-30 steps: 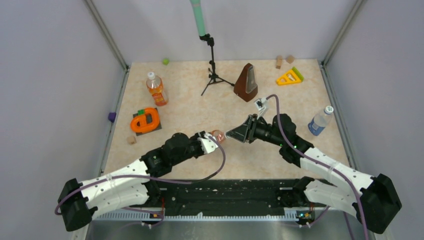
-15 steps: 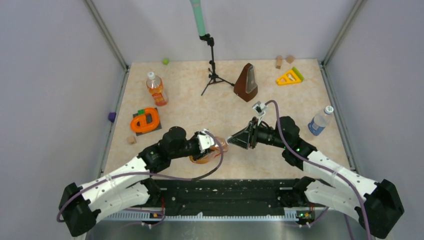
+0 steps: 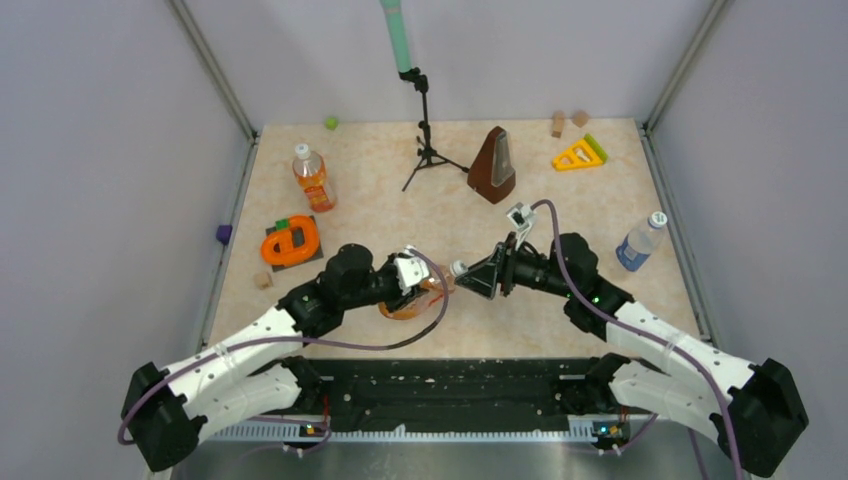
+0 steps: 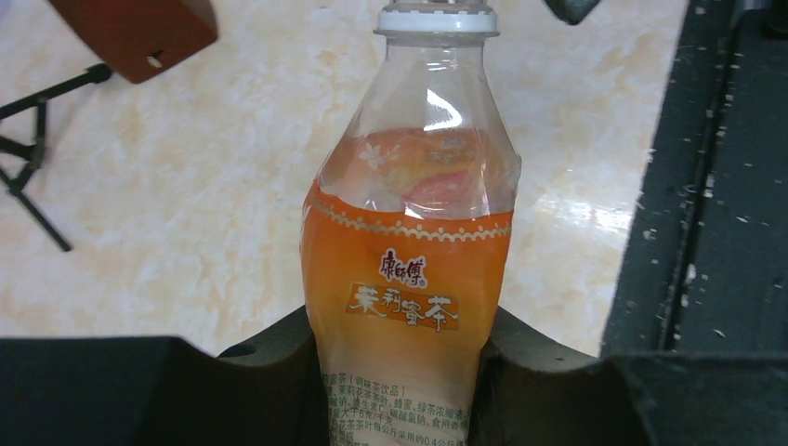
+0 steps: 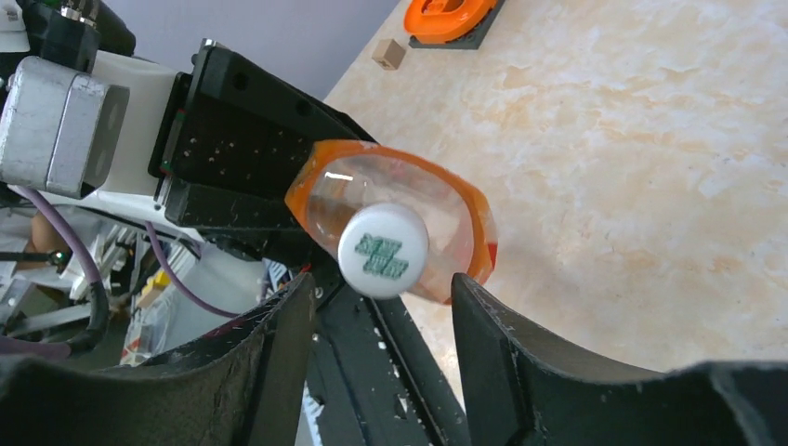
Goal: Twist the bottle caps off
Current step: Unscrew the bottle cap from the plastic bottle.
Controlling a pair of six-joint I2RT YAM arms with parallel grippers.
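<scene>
Left gripper (image 4: 400, 358) clamped on squat orange bottle (image 4: 409, 269) over front-mid table (image 3: 380, 200), its white cap (image 5: 383, 251) btwn right gripper (image 5: 379, 283) fingers, parted w/ gaps, holding nothing; closing off-centre could slip the cap or twist bottle.

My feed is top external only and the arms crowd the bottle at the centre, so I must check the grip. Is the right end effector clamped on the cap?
Observer: No. The right wrist view shows the right end effector open, its fingers flanking the cap with a gap on each side.
Operator: Is the cap on the neck?
Observer: Yes, it sits on the bottle, its green print facing that camera.
Operator: And the left grip?
Observer: The left wrist view shows the left end effector shut on the bottle's lower, labelled body.
</scene>
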